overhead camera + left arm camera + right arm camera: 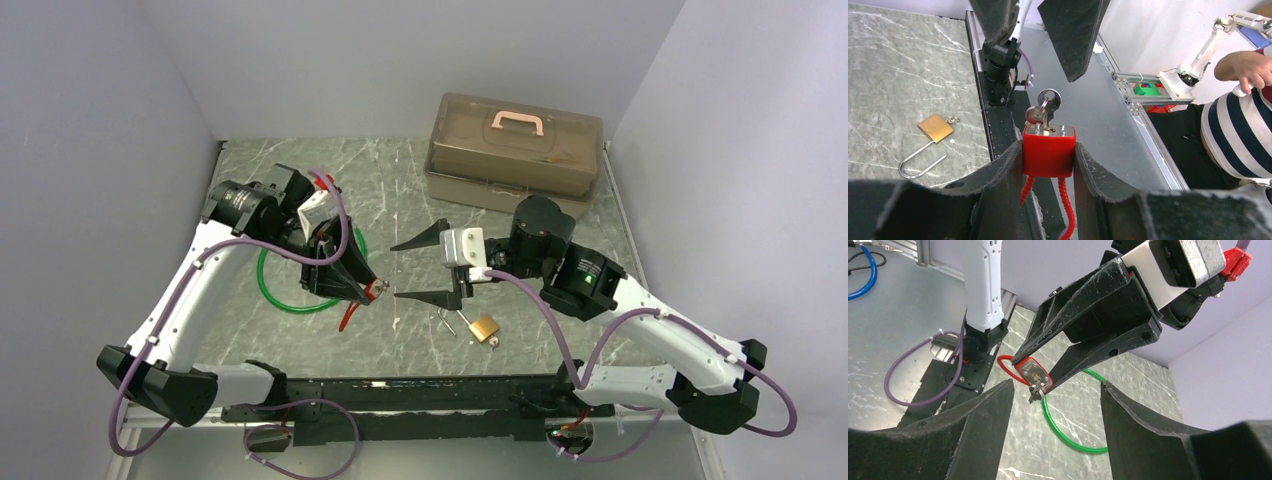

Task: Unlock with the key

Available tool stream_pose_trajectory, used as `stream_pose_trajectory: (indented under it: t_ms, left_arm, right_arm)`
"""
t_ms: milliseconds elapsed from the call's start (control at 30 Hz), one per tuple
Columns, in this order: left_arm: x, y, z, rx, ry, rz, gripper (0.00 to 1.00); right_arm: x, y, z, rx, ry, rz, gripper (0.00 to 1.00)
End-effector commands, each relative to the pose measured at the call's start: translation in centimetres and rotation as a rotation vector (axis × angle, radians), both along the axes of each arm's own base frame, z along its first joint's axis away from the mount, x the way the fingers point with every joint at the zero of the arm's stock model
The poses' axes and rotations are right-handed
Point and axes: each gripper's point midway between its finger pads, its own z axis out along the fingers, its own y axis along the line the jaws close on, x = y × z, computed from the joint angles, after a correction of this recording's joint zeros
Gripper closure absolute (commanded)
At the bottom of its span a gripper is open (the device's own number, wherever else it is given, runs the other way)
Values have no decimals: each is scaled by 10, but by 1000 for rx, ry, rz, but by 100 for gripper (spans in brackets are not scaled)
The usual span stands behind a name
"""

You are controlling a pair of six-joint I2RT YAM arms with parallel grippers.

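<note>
**A:** Which step is in hand?

**B:** Reaching for the key, I judge. The left tool is clamped on the red padlock, held off the tabletop, with the key standing in its keyhole.

**A:** And the right tool?

**B:** Its jaws are apart, it holds nothing, and it sits near the key. Next it must close on the key's head and twist.

My left gripper squeezes the little red lock right at my fingertips. Its silver key sticks out of the end away from my wrist. Its red cord hangs back under my fingers.
</note>
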Motion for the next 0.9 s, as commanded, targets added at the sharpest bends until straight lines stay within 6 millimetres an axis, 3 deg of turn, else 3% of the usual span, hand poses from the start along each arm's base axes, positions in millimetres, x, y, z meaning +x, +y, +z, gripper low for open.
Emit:
stream_pose_trajectory:
  t_ms: [0,300,567,867]
  left_arm:
    - [-21,2,50,-247,57,-71,96]
    - [-22,3,48,-249,51,-71,97]
    - [-15,3,52,-255,38,-46,97]
    - [-8,9,59,-262,11,1,98]
  right_arm:
    - [-3,7,11,61,-11,38,33]
    - [3,12,-1,46,4,11,30]
    - [7,-8,14,80,39,-88,27]
    - [25,-15,12,138,192,-231,31]
